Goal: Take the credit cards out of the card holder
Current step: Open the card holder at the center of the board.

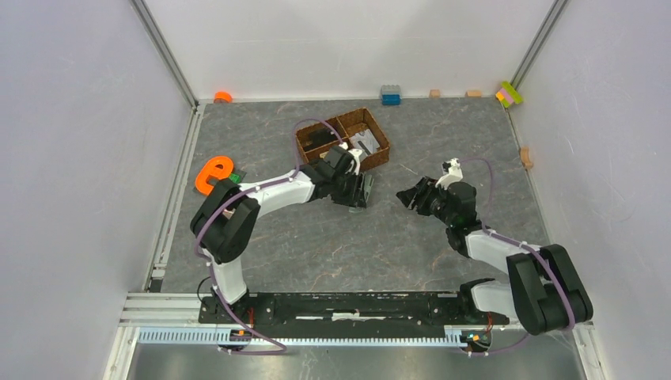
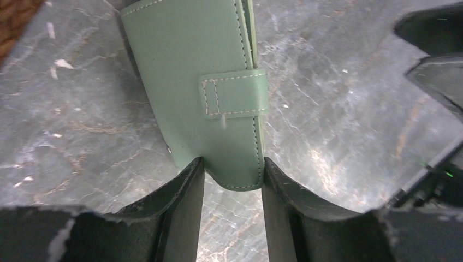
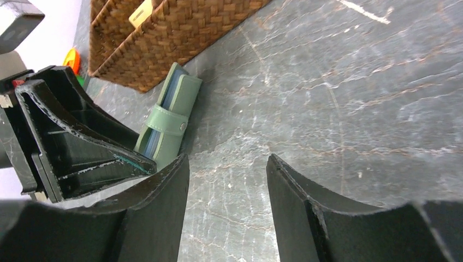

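The sage-green stitched bifold card holder is closed, with its strap fastened across the edge. It stands on edge on the grey marbled table, near the centre of the overhead view, just below the brown wicker basket. The left gripper is clamped on the card holder's near end, one finger pressed against each face. The right gripper, right of centre, has its fingers apart over bare table. An orange letter-e shape lies at centre left.

The card holder is sage green, the woven basket brown.
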You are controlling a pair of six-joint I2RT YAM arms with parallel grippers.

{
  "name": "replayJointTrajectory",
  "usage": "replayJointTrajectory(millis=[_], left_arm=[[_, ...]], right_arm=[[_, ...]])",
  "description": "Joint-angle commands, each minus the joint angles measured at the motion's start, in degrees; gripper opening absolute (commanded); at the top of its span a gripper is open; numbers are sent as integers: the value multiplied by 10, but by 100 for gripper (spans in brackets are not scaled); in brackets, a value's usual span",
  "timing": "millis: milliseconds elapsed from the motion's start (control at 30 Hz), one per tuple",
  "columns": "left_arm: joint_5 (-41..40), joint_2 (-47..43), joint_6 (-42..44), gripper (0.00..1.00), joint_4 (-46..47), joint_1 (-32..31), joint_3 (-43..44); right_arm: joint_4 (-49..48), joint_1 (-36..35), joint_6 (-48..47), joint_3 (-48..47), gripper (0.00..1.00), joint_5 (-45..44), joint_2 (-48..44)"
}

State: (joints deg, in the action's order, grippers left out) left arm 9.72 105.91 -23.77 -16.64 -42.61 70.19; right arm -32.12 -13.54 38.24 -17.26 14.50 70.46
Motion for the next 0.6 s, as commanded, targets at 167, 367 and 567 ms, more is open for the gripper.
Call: replayJointTrajectory(millis=[167, 367, 567], left_arm=[[251, -50, -100, 8, 192, 34, -77], [308, -48, -193, 12, 307, 67, -128], [242, -41, -172, 33, 224, 87, -121]], right_arm=[[-58, 1, 16, -34, 59, 87, 42], [-61, 0, 18, -36, 59, 93, 48], [-58, -11, 17, -50, 58, 105, 79]])
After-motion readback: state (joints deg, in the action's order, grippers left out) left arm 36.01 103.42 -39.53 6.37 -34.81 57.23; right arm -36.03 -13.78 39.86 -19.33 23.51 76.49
